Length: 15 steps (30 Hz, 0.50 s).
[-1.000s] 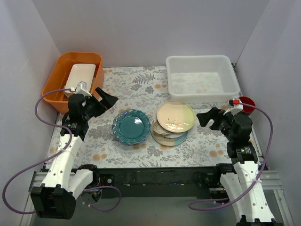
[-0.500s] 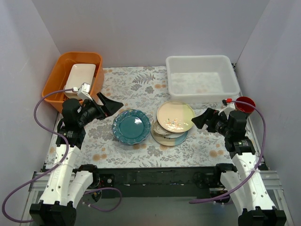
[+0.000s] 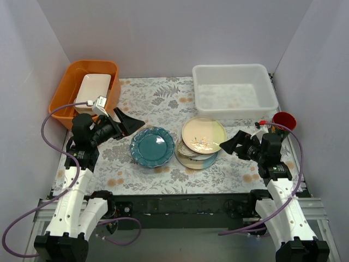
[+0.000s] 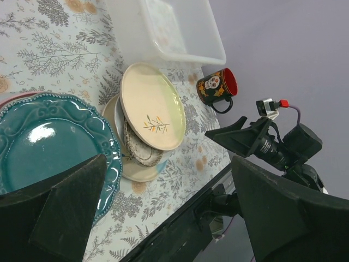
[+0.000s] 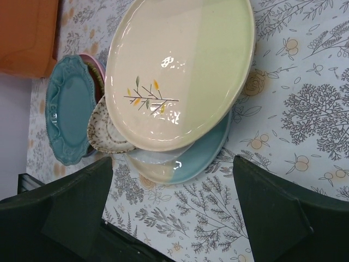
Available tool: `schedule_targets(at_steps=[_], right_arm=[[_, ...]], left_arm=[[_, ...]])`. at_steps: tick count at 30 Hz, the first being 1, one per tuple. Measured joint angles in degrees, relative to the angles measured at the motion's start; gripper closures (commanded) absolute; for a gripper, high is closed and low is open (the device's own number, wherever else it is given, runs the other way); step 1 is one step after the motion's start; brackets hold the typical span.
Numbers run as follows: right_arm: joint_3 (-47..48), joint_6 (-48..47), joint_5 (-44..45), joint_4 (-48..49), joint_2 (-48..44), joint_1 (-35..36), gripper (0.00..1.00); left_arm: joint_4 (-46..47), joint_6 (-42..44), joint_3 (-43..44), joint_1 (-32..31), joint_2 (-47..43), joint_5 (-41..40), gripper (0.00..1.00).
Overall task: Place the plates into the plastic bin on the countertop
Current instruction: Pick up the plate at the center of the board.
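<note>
A teal scalloped plate (image 3: 152,146) lies on the leaf-print countertop (image 3: 163,101), with a pink rim (image 5: 96,63) showing under it. To its right a cream floral plate (image 3: 203,135) tops a stack with a speckled plate (image 5: 106,136) and a light blue plate (image 5: 203,155). The white plastic bin (image 3: 233,91) stands at the back right. My left gripper (image 3: 129,120) is open and empty, just left of the teal plate (image 4: 49,147). My right gripper (image 3: 229,146) is open and empty, just right of the stack, facing the cream plate (image 5: 180,71).
An orange tub (image 3: 82,93) holding a white rectangular dish (image 3: 94,88) stands at the back left. A red-lined dark mug (image 3: 284,120) stands right of the bin, behind my right arm. Grey walls close in three sides.
My right gripper has moved left and down towards the plate stack. My left gripper swung right towards the teal plate a second ago and is still moving slowly.
</note>
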Motion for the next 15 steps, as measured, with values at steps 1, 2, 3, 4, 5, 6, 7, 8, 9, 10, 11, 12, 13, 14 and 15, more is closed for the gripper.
schedule_targets(at_steps=[1, 2, 3, 4, 5, 6, 7, 8, 9, 10, 11, 12, 13, 14, 15], right_arm=[[-0.04, 0.13, -0.24, 0.17, 0.63, -0.02, 0.02], [-0.11, 0.35, -0.46, 0.44, 1.25, -0.07, 0.02], [-0.22, 0.50, -0.79, 0.74, 1.73, -0.13, 0.02], [-0.57, 0.68, -1.20, 1.46, 2.01, -0.33, 0.02], [-1.07, 0.96, -1.62, 2.25, 2.14, -0.50, 0.02], [-1.75, 1.31, -2.19, 3.06, 2.29, -0.81, 0.02], [-2.27, 1.46, -2.51, 3.50, 2.45, -0.98, 0.02], [-2.93, 1.62, -3.02, 4.37, 2.60, -1.20, 0.02], [-3.93, 1.90, -3.76, 5.29, 2.95, -1.60, 0.02], [-4.59, 2.03, -4.20, 5.73, 3.26, -1.84, 0.02], [-5.38, 2.14, -4.74, 6.29, 3.54, -2.05, 0.03], [-6.08, 2.25, -5.31, 6.64, 3.76, -2.62, 0.03], [-6.69, 2.45, -6.03, 7.21, 4.02, -3.26, 0.04], [-7.17, 2.62, -6.47, 7.67, 4.33, -3.93, 0.04], [-7.61, 2.69, -6.95, 8.24, 4.59, -4.61, 0.04]], left_arm=[[0.00, -0.09, 0.35, 0.00, 0.63, 0.17, 0.02], [-0.04, -0.13, 0.74, 0.00, 1.38, 0.26, 0.02], [-0.04, -0.13, 1.18, -0.04, 2.27, 0.28, 0.02], [-0.09, -0.13, 1.70, -0.26, 3.17, 0.31, 0.02], [-0.15, -0.13, 2.25, -0.52, 4.13, 0.15, 0.02], [-0.35, -0.13, 2.93, -0.94, 5.35, -0.11, 0.02], [-0.35, -0.11, 3.52, -1.53, 6.25, -0.28, 0.02], [-0.37, -0.13, 4.33, -2.62, 7.56, -1.05, 0.02], [-0.42, -0.17, 5.22, -4.13, 9.01, -1.92, 0.02], [-0.42, -0.17, 5.81, -5.46, 10.12, -2.51, 0.02], [-0.55, -0.17, 6.75, -7.52, 11.50, -3.76, 0.02], [-0.61, -0.15, 7.76, -9.73, 13.14, -4.92, 0.02], [-0.74, -0.17, 8.85, -12.28, 15.02, -6.01, 0.02], [-0.68, -0.15, 10.03, -14.71, 17.03, -7.17, 0.02], [-0.66, -0.17, 11.10, -16.87, 19.17, -8.24, 0.02]])
